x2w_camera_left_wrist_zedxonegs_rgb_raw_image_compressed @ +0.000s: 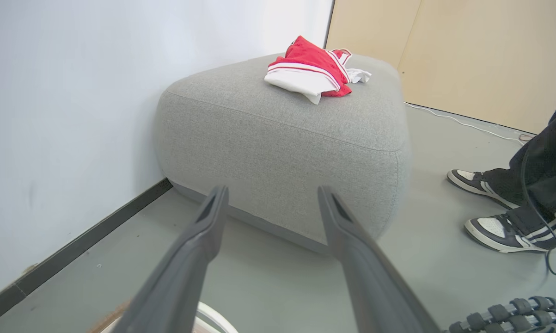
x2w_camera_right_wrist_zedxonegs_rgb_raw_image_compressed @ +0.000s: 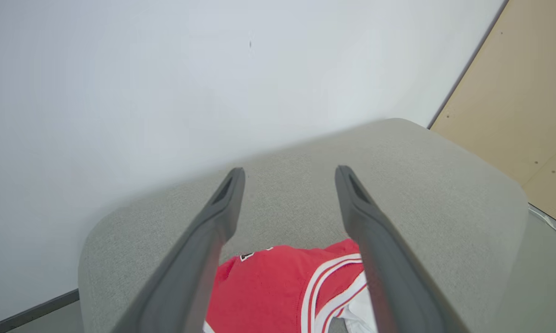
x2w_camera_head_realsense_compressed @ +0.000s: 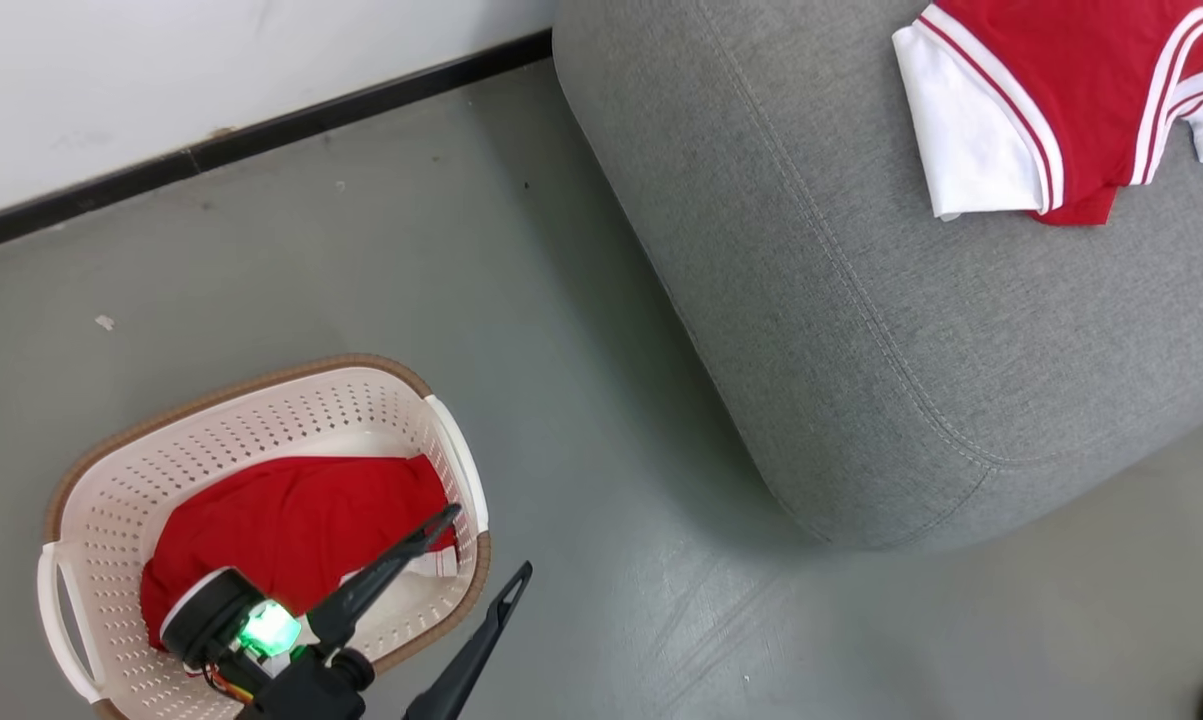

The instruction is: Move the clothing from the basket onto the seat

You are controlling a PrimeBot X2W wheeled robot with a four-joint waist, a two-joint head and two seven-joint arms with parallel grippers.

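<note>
Left hand (x2w_camera_head_realsense_compressed: 493,540) and right hand (x2w_camera_right_wrist_zedxonegs_rgb_raw_image_compressed: 291,171) both empty, fingers spread wide.

**A:** What is showing under the dark grey left claw (x2w_camera_head_realsense_compressed: 488,540)?

**B:** Plain bright red shorts (x2w_camera_head_realsense_compressed: 291,530) with a white hem. The basket (x2w_camera_head_realsense_compressed: 261,425) around them is showing cream, dotted with rows of holes, and its rim is brown.

**A:** And under the right claw (x2w_camera_right_wrist_zedxonegs_rgb_raw_image_compressed: 291,170)?

**B:** A red top (x2w_camera_right_wrist_zedxonegs_rgb_raw_image_compressed: 268,291) is showing white stripes and panels. The seat (x2w_camera_right_wrist_zedxonegs_rgb_raw_image_compressed: 421,185) beneath is looking grey and woven.

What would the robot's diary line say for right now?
top: on seat | shorts: in basket | left jaws: open, above basket rim | right jaws: open, above top | remaining: top
</note>
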